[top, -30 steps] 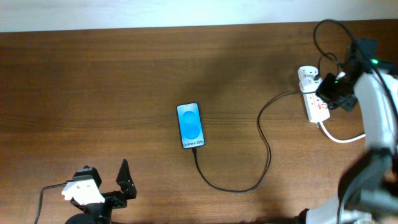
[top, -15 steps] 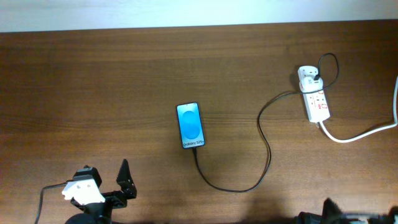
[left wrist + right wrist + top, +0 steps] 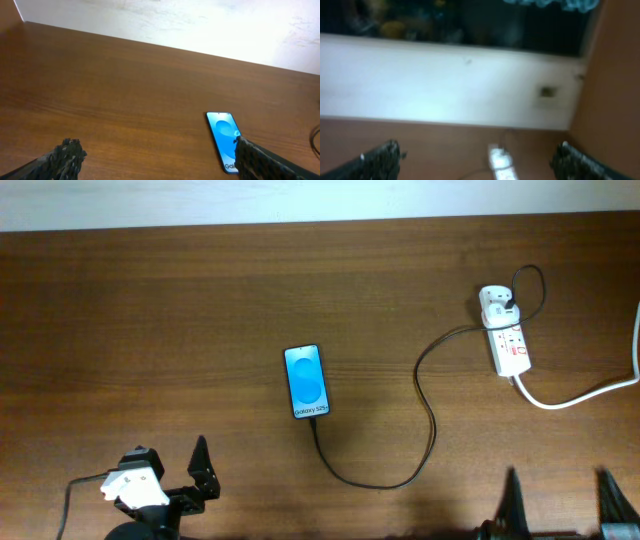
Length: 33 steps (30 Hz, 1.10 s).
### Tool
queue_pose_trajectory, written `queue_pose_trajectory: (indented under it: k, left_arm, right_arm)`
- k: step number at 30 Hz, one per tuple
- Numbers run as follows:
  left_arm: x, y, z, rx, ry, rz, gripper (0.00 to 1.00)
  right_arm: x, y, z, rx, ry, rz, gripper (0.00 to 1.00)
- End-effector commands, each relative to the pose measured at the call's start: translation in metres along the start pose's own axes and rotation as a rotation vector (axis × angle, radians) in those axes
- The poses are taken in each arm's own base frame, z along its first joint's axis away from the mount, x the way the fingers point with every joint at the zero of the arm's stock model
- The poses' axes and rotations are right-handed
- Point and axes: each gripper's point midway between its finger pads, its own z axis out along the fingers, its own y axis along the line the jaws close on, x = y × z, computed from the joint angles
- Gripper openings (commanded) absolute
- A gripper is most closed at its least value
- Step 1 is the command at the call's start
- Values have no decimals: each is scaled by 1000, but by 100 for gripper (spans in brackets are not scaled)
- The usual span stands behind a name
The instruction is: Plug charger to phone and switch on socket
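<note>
so, left gripper [image 3: 157, 159] and right gripper [image 3: 477, 161] hang wide open, empty, likely because ahead the charger [image 3: 425, 420] already links phone [image 3: 306, 383] and socket [image 3: 505, 335]; powered? can't tell.

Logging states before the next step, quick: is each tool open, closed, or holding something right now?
Left tool: open, holding nothing.
Right tool: open, holding nothing.

In the overhead view's lower left, the left tool [image 3: 170, 463] is black, with a white block [image 3: 130, 483] and a thin grey cable [image 3: 68, 498]. At the bottom right edge the right tool [image 3: 560, 498] shows two dark tapered fingers [image 3: 513, 492]. The left wrist view shows rough, pitted black fingertips [image 3: 67, 152].
</note>
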Motion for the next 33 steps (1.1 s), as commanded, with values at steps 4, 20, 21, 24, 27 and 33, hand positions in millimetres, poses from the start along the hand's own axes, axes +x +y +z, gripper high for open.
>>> queue_pose_trajectory:
  k: [4, 20, 21, 24, 27, 33]
  left_arm:
    - [-1, 2, -1, -10, -10, 2, 99]
    - [-1, 2, -1, -10, -10, 2, 99]
    - [-1, 2, -1, -10, -10, 2, 99]
    - [-1, 2, -1, -10, -10, 2, 99]
    - [-1, 2, -1, -10, -10, 2, 99]
    - [-1, 2, -1, -10, -10, 2, 99]
  right_arm:
    - [81, 29, 80, -271, 6, 17, 98]
    - [224, 20, 131, -135, 123, 60, 99]
    - [233, 20, 130, -136, 160, 62, 98]
    - [234, 19, 130, -126, 162, 61, 98]
    - [234, 19, 130, -126, 161, 61, 98]
    - [234, 19, 130, -125, 163, 61, 98]
